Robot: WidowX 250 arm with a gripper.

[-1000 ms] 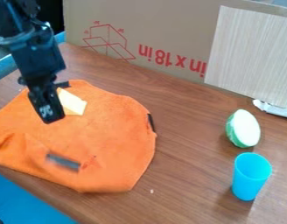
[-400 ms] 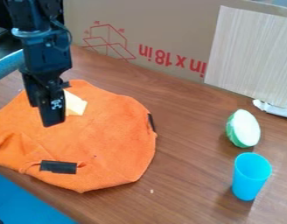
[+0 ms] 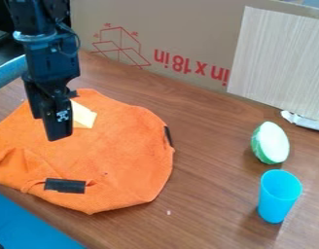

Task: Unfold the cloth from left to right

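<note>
Cloth — one, bearing two dark strips, possibly tape.

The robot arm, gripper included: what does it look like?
The arm is black and chunky, with a paler band higher up and a thin dark cable looping alongside. The gripper is black, long and narrow, with a small patterned white marking.

Red print on cardboard, upside down: "in x 18 in", running up to edge of pale striped panel. Left of it, red line drawing of open box, same cardboard; tiny characters beside it too small to read. Black-and-white square marker on pincer, no legible wording.
</note>
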